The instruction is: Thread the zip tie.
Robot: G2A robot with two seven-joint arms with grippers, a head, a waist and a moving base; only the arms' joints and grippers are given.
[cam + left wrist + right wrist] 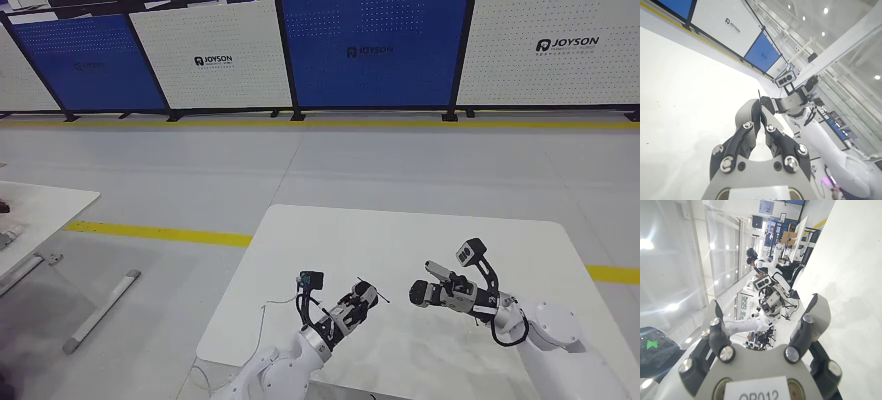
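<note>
A thin black zip tie (372, 291) is pinched in my left gripper (356, 300), which hangs over the near part of the white table (400, 240). In the left wrist view the left gripper (759, 106) is shut, and a short end of the zip tie (759, 94) sticks out past its tips. My right gripper (418, 292) faces it from the right, a short gap away, and stands open. Its own view shows the right gripper (766, 306) spread wide with nothing between the fingers. The tie's other end runs out to the right in the top view.
A second white table (40, 200) stands at the far left, past a strip of floor. A yellow floor line (160, 233) runs behind the work table. Blue and white panels (370, 50) close off the back.
</note>
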